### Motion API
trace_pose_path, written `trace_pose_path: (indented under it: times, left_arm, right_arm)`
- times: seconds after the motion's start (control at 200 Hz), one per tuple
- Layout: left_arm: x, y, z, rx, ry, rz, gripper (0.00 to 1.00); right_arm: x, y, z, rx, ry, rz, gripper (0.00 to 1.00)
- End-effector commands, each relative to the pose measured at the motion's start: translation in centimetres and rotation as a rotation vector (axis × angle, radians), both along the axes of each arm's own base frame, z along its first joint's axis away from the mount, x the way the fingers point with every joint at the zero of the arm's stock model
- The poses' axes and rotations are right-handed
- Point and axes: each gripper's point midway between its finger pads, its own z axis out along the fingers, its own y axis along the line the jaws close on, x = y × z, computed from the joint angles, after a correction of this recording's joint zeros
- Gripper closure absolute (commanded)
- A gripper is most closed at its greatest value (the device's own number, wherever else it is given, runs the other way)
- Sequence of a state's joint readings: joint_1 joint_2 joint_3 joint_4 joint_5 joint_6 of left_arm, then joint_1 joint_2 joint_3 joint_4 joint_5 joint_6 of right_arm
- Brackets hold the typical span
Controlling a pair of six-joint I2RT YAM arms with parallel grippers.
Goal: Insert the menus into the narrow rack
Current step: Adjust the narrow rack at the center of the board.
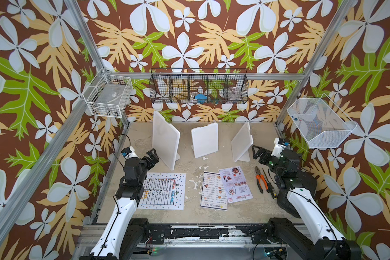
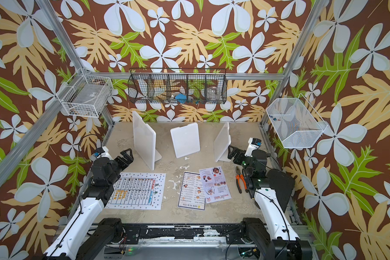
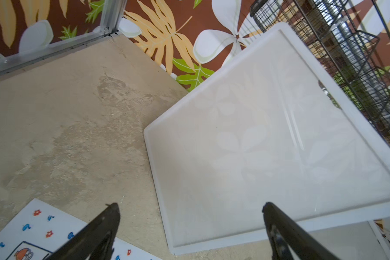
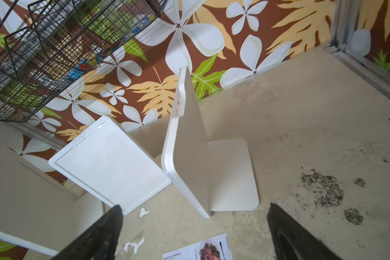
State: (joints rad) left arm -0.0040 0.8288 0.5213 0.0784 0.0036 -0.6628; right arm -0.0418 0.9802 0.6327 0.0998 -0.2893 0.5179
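Note:
Three menus lie flat on the table in both top views: a large white one with a dotted border (image 1: pixel 161 191) (image 2: pixel 136 191), the dark-bordered "DIM SUM INN" (image 1: pixel 213 191), and the pinkish "SPECIAL MENU" (image 1: pixel 235 184) overlapping its edge. Behind them stand three white upright racks, left (image 1: pixel 166 140), middle (image 1: pixel 205 139) and right (image 1: pixel 242 141); which one is the narrow rack I cannot tell. My left gripper (image 1: pixel 153 155) (image 3: pixel 190 204) hovers open beside the left rack (image 3: pixel 268 146), above the white menu's corner (image 3: pixel 32 225). My right gripper (image 1: pixel 256 152) (image 4: pixel 195 206) is open, facing the right rack (image 4: pixel 189 146), empty.
Orange-handled pliers (image 1: pixel 260 180) and a screwdriver (image 1: pixel 271 191) lie beside the right arm. A black wire basket (image 1: pixel 198 87) hangs on the back wall. A white wire basket (image 1: pixel 108 99) hangs at the left and a white mesh one (image 1: pixel 320 122) at the right.

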Motion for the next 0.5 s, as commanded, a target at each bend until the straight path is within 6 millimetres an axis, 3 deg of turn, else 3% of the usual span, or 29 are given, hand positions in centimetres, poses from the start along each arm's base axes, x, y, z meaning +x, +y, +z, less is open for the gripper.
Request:
trace_pose_path:
  times: [0.0, 0.18, 0.495]
  left_arm:
    - [-0.3, -1.8, 0.8, 0.007, -0.008, -0.101, 0.0]
    - [-1.7, -4.0, 1.6, 0.066, -0.01, -0.171, 0.0]
    - [-3.9, -8.8, -0.7, 0.059, 0.031, -0.305, 0.0]
  right_arm:
    - [-0.6, 1.6, -0.6, -0.046, 0.058, 0.074, 0.0]
    - [-0.9, 1.9, -0.9, -0.113, 0.113, 0.064, 0.0]
    - [-0.3, 1.4, -1.7, -0.13, 0.183, 0.037, 0.06]
